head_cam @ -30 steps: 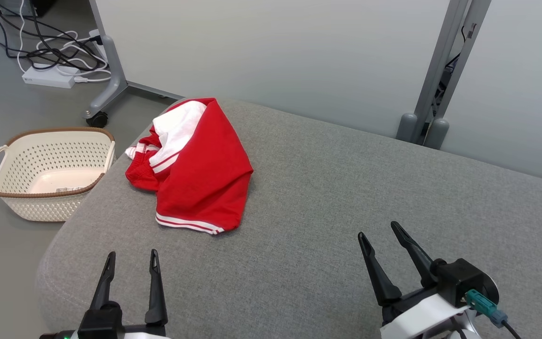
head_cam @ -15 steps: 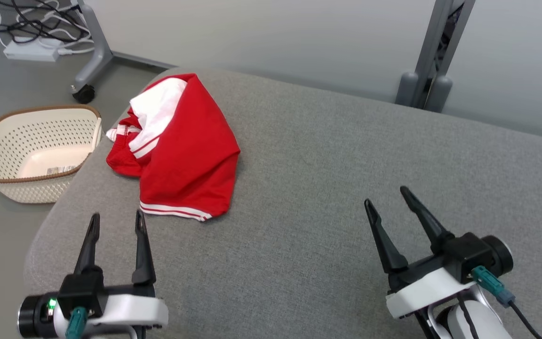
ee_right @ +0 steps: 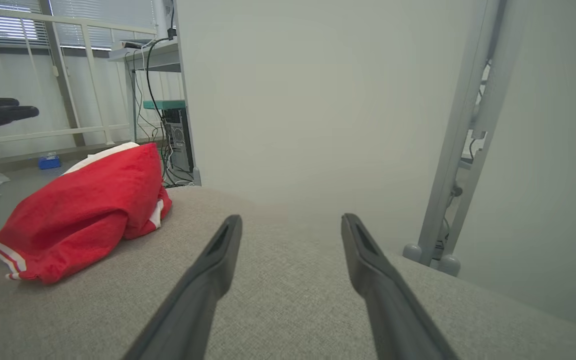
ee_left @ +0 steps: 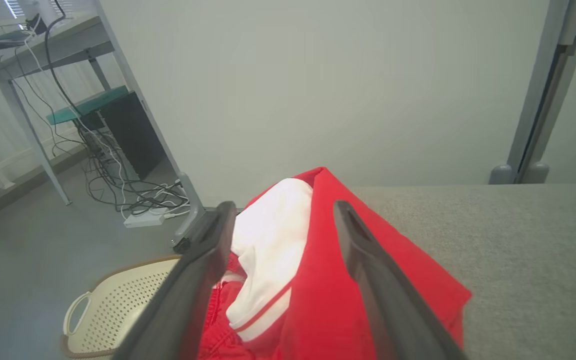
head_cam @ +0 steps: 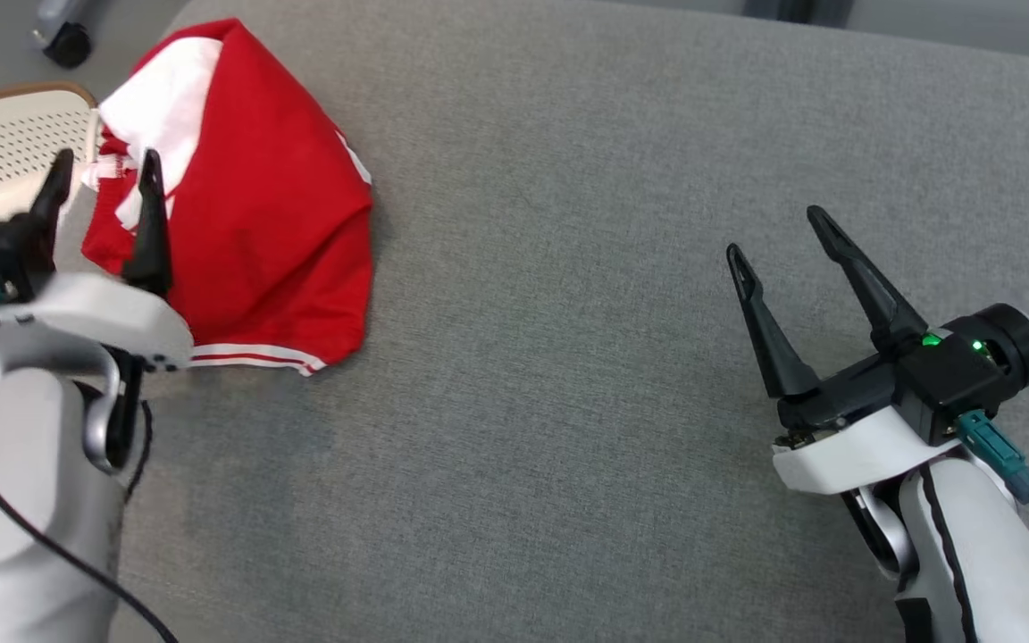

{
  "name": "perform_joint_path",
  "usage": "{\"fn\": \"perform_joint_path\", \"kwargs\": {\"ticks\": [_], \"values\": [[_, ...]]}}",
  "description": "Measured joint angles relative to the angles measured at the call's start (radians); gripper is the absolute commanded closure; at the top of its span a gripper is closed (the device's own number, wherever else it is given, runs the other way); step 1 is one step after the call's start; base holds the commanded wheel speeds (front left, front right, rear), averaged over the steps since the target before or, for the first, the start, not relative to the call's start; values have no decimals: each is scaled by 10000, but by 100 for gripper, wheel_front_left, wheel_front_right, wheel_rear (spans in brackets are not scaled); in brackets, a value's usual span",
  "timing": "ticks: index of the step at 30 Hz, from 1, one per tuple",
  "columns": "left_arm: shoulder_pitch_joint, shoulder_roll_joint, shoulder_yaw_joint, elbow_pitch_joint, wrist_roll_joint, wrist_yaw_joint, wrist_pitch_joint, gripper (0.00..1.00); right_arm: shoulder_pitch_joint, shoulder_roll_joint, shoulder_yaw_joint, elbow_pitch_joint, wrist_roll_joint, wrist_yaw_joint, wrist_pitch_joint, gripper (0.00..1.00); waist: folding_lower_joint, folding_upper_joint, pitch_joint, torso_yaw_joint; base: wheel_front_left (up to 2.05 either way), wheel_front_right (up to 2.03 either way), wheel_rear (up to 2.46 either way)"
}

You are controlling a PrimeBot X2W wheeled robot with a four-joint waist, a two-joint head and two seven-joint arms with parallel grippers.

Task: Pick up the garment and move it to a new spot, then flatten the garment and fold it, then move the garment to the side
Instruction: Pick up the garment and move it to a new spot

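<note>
Garment of red fabric with white panels and a white-striped hem [head_cam: 246, 196], lying crumpled in a heap at the far left corner of the grey woven-fabric cushion [head_cam: 568, 268]. The striped hem faces me; the white panel lies toward the cushion's far left edge. My left gripper [head_cam: 106, 161] hovers over the left side of the heap, its two long dark fingers spread wide and holding nothing. In the left wrist view these fingers frame the white panel, one on each side; in the right wrist view they appear clear above the cloth, not touching it. My right gripper [head_cam: 773, 232] is well apart from the garment, over bare fabric on the right side of the cushion, likewise spread wide and empty, with its fingers pointing toward the far edge. On the floor just beside the cushion's left edge sits a cream perforated plastic basket with a brown rim [head_cam: 5, 143]. Behind the cushion rises a pale grey partition wall [ee_right: 318, 100] with a grey metal post [ee_right: 468, 125].
</note>
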Motion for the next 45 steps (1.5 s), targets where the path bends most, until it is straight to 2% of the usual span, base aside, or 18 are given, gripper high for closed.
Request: {"fn": "perform_joint_path", "kwargs": {"ticks": [2,7,14,24,25,26,27,31,45], "values": [[-721,357,-100,560,4,-224,616,0,-78,-63,6,-111,2,0,10,0,0,0,266,-112,0,0,0],[-2186,978,-263,1824,232,-364,1289,0,-174,-107,6,-197,-21,0,82,0,0,0,815,-406,0,0,0],[-3259,1133,-483,3191,82,-660,2165,0,-201,-86,-19,-215,-33,0,81,0,0,0,1260,-775,0,0,0],[-4168,1279,-694,4681,-236,-813,2982,0,-345,2,90,-182,-35,0,69,0,0,0,1588,-1101,0,0,0],[-4236,1281,-711,4819,-251,-826,3089,10,-347,19,105,-174,-40,0,69,0,0,0,1602,-1118,0,0,0],[-4289,1283,-698,4930,-295,-826,3166,65,-348,31,121,-171,-50,0,69,0,0,0,1612,-1133,0,0,0],[-4329,1267,-667,5033,-391,-828,3229,100,-350,42,127,-165,-50,0,67,0,0,0,1617,-1148,0,0,0],[-4421,1256,-654,5244,-506,-825,3114,100,-362,65,148,-119,-48,0,48,0,0,0,1603,-1178,0,0,0],[-4504,1400,-188,4385,-777,-33,-67,100,-343,407,196,393,176,0,23,0,0,0,435,-1196,0,0,0]]}}
